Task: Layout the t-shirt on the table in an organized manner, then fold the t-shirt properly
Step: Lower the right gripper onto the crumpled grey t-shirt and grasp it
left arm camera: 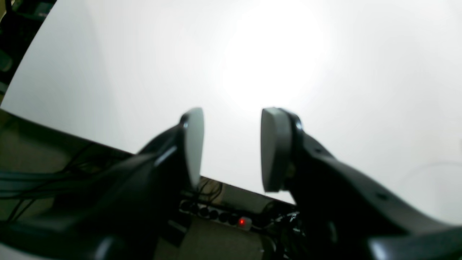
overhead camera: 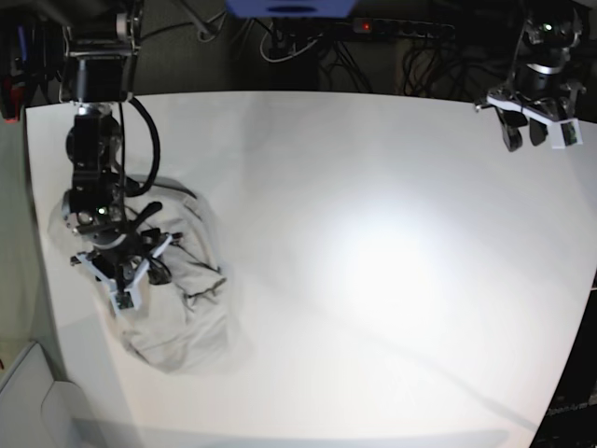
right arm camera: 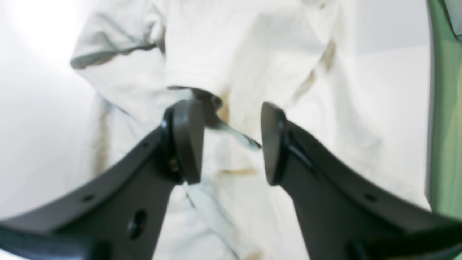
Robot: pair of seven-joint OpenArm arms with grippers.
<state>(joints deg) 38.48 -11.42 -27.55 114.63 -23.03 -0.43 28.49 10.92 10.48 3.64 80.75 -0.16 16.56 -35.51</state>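
The t-shirt (overhead camera: 182, 303) lies crumpled in a heap near the left edge of the white table (overhead camera: 373, 261). In the right wrist view its pale cloth (right arm camera: 252, 47) fills the frame, with darker seams and folds. My right gripper (right arm camera: 227, 108) hangs open right over the heap (overhead camera: 126, 280), and no cloth is pinched between its fingers. My left gripper (left arm camera: 232, 119) is open and holds nothing. It is up over the far right corner of the table (left arm camera: 108, 72), well away from the shirt (overhead camera: 539, 138).
A power strip (left arm camera: 240, 221) with a red light and tangled cables lies behind the table's far edge (overhead camera: 401, 28). A green surface (right arm camera: 444, 126) runs along the right side of the right wrist view. A blue object (overhead camera: 289, 7) sits at the top of the base view.
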